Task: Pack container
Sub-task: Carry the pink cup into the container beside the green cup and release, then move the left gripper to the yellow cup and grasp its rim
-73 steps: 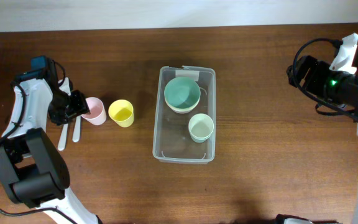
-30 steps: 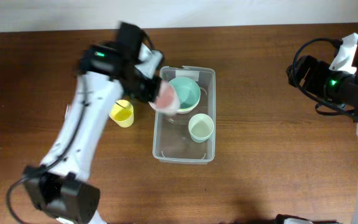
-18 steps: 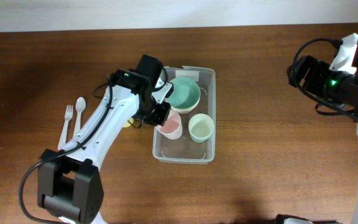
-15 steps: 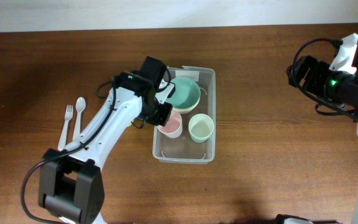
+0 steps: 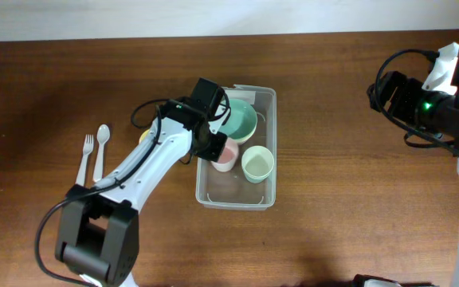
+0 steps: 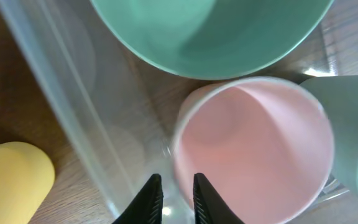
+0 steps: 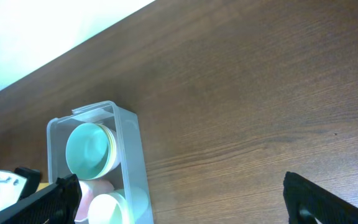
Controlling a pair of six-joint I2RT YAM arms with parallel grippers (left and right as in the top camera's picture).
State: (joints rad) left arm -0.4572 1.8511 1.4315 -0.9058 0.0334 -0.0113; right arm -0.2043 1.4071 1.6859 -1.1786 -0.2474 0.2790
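The clear container (image 5: 234, 190) lies mid-table, its white label at the far end. It holds a teal bowl (image 5: 236, 119), a pale green cup (image 5: 257, 163) and a pink cup (image 5: 226, 156). My left gripper (image 5: 213, 146) reaches over the container's left wall and is opening around the pink cup's (image 6: 253, 149) left rim, fingertips (image 6: 177, 180) close together. The pink cup sits upright in front of the teal bowl (image 6: 216, 31) and left of the pale green cup (image 6: 353, 137). My right gripper (image 7: 185, 208) is open and empty, high at the far right, away from the container (image 7: 132, 155).
A yellow cup (image 6: 11, 180) stands on the table just outside the container's left wall, mostly hidden under my left arm in the overhead view. A white fork (image 5: 84, 157) and spoon (image 5: 102, 148) lie at the left.
My left gripper carried the pink cup from the left of the table into the container, beside the teal bowl. The right arm has not moved.
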